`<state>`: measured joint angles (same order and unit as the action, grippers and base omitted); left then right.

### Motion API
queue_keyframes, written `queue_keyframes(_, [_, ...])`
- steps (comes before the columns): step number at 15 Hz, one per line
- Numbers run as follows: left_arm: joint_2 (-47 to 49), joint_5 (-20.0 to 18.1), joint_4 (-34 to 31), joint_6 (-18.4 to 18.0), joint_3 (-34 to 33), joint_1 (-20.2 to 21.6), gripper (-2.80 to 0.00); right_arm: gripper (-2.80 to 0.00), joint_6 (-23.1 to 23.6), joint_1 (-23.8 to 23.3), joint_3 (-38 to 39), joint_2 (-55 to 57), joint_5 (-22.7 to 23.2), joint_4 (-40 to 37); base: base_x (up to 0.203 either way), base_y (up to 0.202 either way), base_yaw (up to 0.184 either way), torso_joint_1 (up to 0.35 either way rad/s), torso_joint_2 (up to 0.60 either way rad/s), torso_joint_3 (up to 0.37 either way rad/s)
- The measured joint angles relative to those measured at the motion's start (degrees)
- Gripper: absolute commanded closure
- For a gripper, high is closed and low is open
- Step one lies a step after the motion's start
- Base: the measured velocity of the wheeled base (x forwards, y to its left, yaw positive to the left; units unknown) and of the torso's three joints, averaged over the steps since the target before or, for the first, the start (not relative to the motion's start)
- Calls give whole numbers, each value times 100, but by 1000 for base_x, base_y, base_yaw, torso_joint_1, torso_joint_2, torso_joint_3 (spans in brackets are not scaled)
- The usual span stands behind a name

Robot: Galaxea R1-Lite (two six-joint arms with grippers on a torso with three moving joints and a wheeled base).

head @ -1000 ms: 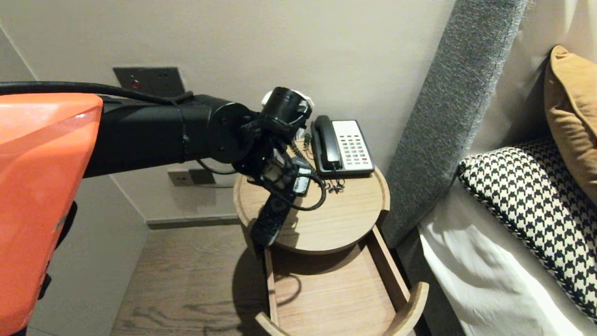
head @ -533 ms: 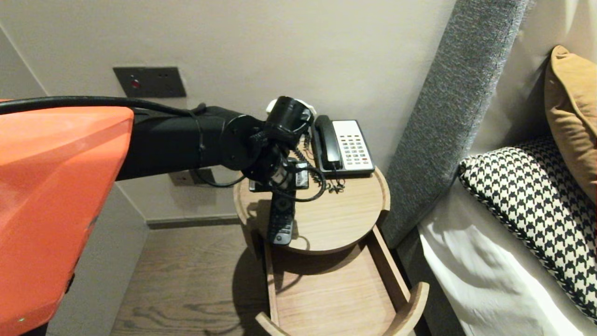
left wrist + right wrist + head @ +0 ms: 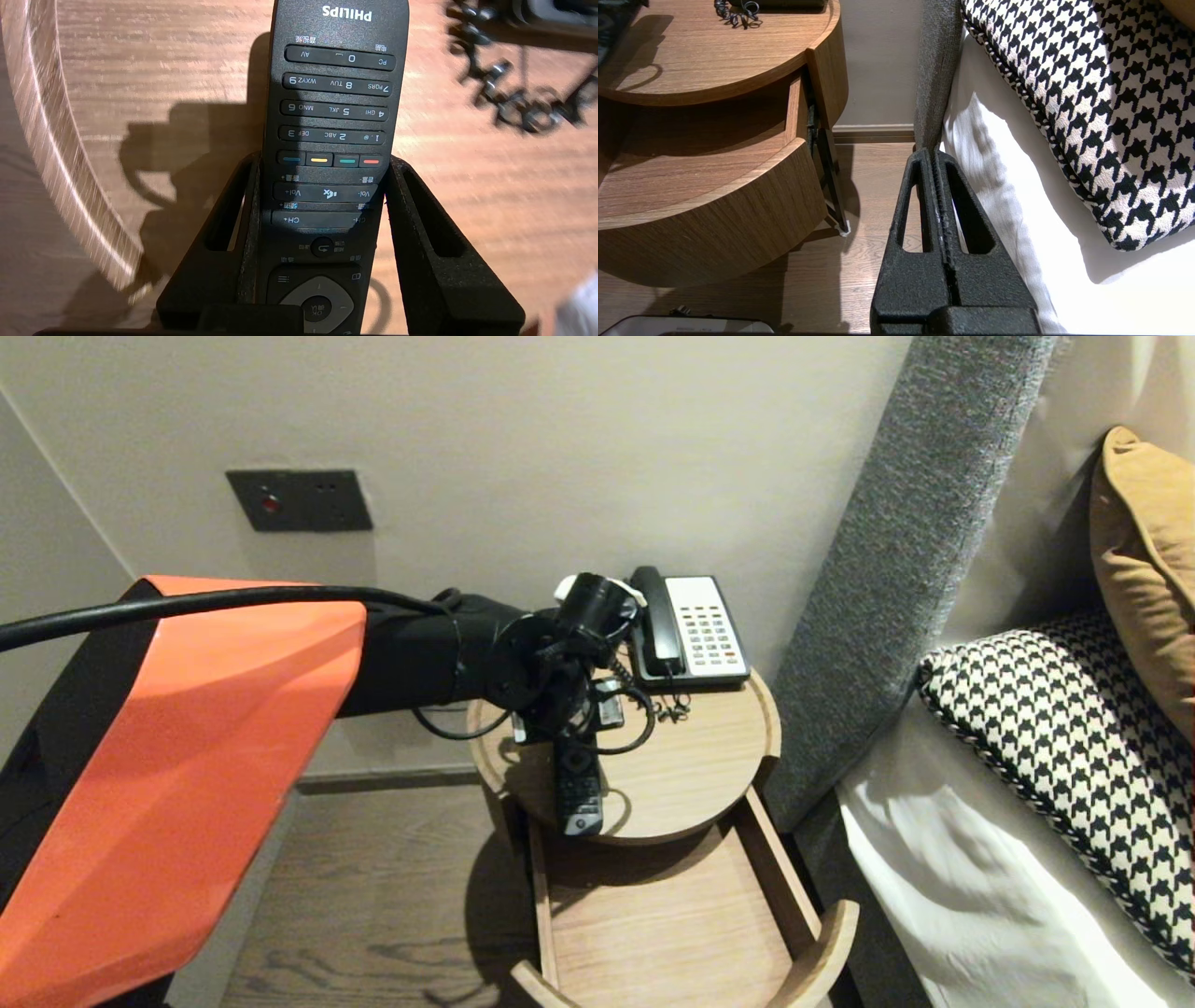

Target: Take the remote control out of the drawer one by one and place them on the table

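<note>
My left gripper (image 3: pixel 566 735) is shut on a black Philips remote (image 3: pixel 579 793), holding it by the middle. The remote (image 3: pixel 334 102) lies buttons-up between both fingers (image 3: pixel 411 219), low over the round wooden nightstand top (image 3: pixel 709 756). Its free end reaches the top's front rim; whether it touches the wood I cannot tell. In the left wrist view the gripper (image 3: pixel 324 161) casts a shadow on the wood. My right gripper (image 3: pixel 933 154) is shut on nothing, parked above the floor between nightstand and bed.
A black and white telephone (image 3: pixel 691 630) with a coiled cord (image 3: pixel 667 709) stands at the back of the top. Below the top an open drawer (image 3: pixel 672 924) juts forward. A grey headboard (image 3: pixel 887 579), white bedding and a houndstooth pillow (image 3: pixel 1064 747) are at the right.
The left arm has sunk toward the nightstand. The held remote has swung from pointing off the left front edge to pointing straight at the front rim, lower over the top.
</note>
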<state>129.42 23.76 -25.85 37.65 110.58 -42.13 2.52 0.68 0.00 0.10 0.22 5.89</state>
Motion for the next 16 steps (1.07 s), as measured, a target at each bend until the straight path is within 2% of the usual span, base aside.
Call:
queue_keyframes(2, [93,156,171,-62,0,45,0,0,0,0,0,0,2,-2,0,0,0,0,0,0])
queue_keyframes(5, [159,168,162,-80,-2,136,0,0,0,0,0,0,2,-2,0,0,0,0,0,0])
queue_keyframes(16, [336,-65,147,-78,-2,300,0,0,0,0,0,0,0,0,0,0,0,0,0,0])
